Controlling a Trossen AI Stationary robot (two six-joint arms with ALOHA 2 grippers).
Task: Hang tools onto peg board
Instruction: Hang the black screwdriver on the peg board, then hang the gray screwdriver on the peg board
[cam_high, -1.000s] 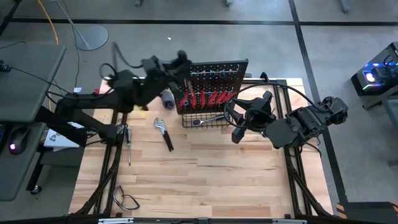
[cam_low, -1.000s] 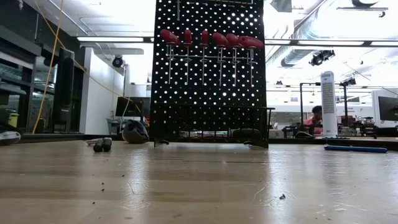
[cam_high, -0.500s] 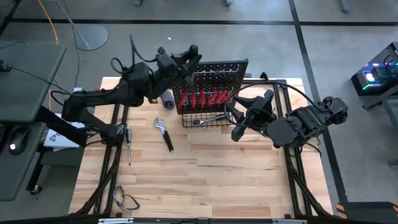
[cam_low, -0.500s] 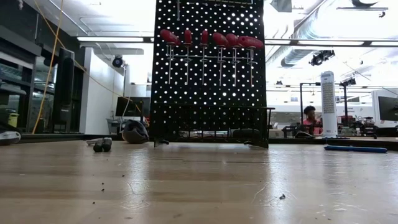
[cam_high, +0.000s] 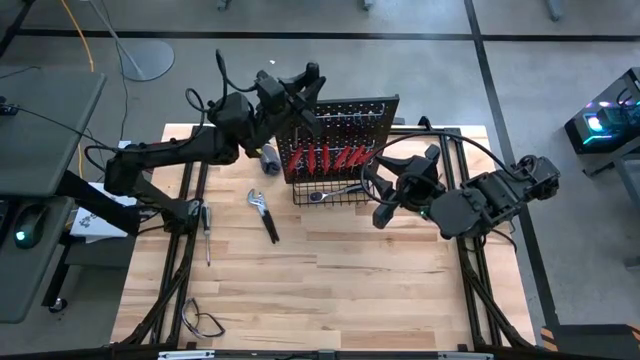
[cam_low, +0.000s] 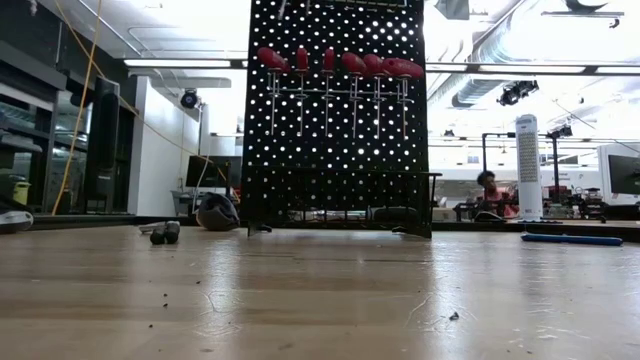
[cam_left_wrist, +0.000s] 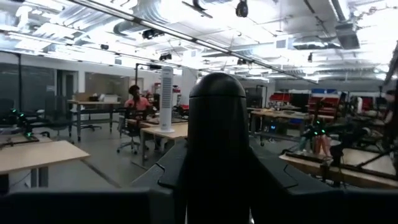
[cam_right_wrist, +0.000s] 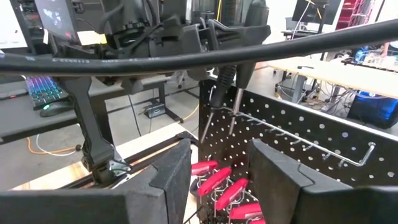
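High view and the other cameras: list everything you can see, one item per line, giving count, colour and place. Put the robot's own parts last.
table: one, light wood, under everything
peg board: one, black, upright at the table's far middle
red screwdrivers: several, hanging in a row high on the board
basket: one, black wire, at the board's base
wrench: one, silver, in the basket
pliers: one, silver and black, on the table left of the basket
dark screwdriver: one, at the table's left edge
safety glasses: one pair, dark-framed, near left corner
person: one, in the room behind
left hand: above the board's top, gripping a black-handled tool
right hand: open, right of the basket
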